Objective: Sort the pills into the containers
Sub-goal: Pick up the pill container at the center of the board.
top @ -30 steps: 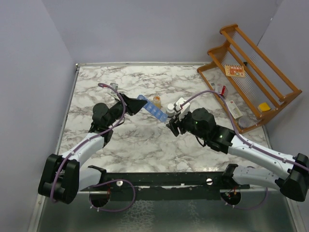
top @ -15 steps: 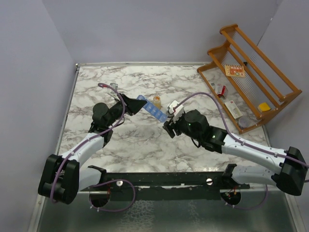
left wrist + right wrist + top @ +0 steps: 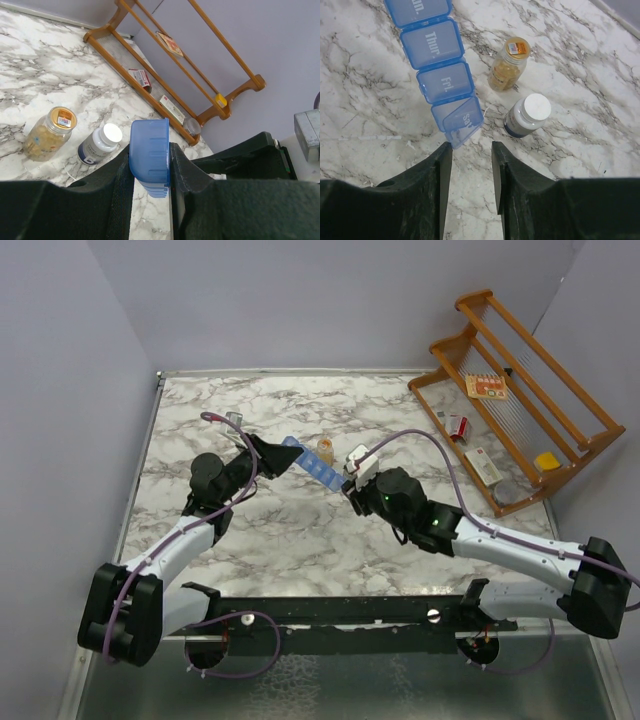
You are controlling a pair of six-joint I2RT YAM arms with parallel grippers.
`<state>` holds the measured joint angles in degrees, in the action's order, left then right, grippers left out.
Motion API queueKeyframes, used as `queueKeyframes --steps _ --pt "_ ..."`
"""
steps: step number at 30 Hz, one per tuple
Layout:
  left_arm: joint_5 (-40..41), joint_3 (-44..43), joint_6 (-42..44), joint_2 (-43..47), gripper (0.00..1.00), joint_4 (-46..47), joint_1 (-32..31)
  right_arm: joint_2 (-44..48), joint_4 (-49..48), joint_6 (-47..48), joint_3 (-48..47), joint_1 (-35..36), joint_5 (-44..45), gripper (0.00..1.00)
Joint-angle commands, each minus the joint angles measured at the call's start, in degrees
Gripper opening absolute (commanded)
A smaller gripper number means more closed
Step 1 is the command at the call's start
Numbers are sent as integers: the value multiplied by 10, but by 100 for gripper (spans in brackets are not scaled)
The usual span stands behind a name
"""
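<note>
Blue translucent plastic day-marked pill strip (image 3: 437,60) slants across marble table (image 3: 300,540), one end clamped in left gripper (image 3: 150,167) prob. to steady it, while right gripper (image 3: 471,150), jaws part-open & empty, hovers at ajar "Sat" lid (image 3: 462,119), likely to flip it.

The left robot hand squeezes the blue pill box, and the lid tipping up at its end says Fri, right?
Not quite. The left gripper does squeeze the blue pill box, but the tipped-up end lid reads Sat, not Fri. The right wrist view shows it.
</note>
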<state>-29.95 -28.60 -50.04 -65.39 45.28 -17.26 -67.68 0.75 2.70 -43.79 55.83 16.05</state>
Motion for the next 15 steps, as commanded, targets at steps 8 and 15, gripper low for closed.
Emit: queueKeyframes --steps 8,15 --pt "-9 3 -10 14 0 8 1 10 -37 -1 -7 3 33 33" --pt "-14 9 -16 17 0 8 1 -4 -48 9 -21 3 47 24"
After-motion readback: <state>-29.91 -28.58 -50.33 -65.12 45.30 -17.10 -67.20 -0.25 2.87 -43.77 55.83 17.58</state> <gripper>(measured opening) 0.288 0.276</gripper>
